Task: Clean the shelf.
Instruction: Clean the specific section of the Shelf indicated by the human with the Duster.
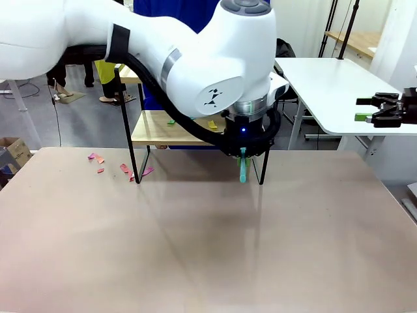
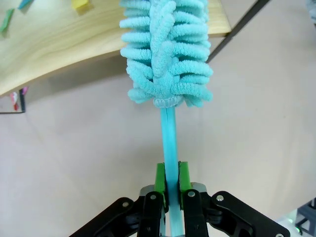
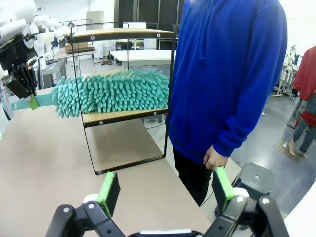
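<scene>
**Front view.** Shelf stood at the far middle of the counter. Left hand sat low at the shelf's right legs, largely hidden by its own wrist, with a teal handle showing below it. Green and yellow scraps lay on the lower board. Pink scraps lay on the counter by the left leg. Right hand hung far right, jaws apart, holding nothing.

**Left wrist view.** Left hand was clamped on the duster handle. The fluffy head lay over the board's edge.

**Right wrist view.** The duster head rested along the lower board. A person in a blue top stood just beside the shelf.

**Judgement.** The sweeping step was in hand, and the board was not yet clear. The next stroke calls for the head to be kept flat and drawn across to the scraps, clear of the thin legs.

**Surface and room.** Slightly glossy beige counter top. An open workroom with other tables behind.
</scene>
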You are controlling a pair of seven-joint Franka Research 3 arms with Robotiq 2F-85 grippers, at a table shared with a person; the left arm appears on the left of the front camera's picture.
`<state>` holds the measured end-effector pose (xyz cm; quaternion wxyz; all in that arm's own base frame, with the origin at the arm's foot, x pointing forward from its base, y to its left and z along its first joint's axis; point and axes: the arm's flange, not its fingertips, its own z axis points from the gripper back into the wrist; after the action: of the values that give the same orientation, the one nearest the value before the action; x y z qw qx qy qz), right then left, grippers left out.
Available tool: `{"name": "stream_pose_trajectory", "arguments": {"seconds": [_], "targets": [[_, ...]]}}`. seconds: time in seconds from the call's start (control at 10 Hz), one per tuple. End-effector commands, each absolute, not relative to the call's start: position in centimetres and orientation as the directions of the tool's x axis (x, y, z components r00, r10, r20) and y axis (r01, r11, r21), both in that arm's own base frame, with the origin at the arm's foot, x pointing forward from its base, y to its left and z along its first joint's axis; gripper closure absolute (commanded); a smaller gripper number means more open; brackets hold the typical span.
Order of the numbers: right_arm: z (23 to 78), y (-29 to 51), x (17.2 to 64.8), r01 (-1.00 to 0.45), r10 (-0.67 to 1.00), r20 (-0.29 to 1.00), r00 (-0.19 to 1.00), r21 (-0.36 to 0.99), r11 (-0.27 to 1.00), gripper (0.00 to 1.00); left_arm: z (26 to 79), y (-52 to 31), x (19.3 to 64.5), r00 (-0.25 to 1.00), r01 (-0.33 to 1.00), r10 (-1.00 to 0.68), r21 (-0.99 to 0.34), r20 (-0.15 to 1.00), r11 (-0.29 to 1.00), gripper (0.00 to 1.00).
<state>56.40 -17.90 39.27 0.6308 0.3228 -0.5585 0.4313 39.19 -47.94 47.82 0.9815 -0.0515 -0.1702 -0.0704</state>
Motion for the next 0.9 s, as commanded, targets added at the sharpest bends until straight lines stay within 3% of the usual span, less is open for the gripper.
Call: {"name": "stream_pose_trajectory", "arguments": {"seconds": [0.0,0.8], "targets": [[39.6,-17.7,56.5,-0.906,0.185,0.983,-0.002,-0.080,0.417,0.00,46.6,-44.2,38.1,0.943,0.120,-0.086,-0.087,0.322,0.989,0.87],[39.6,-17.7,56.5,-0.906,0.185,0.983,-0.002,-0.080,0.417,0.00,45.5,-29.9,39.8,0.971,-0.019,-0.008,0.111,0.237,0.994,0.87]]}}
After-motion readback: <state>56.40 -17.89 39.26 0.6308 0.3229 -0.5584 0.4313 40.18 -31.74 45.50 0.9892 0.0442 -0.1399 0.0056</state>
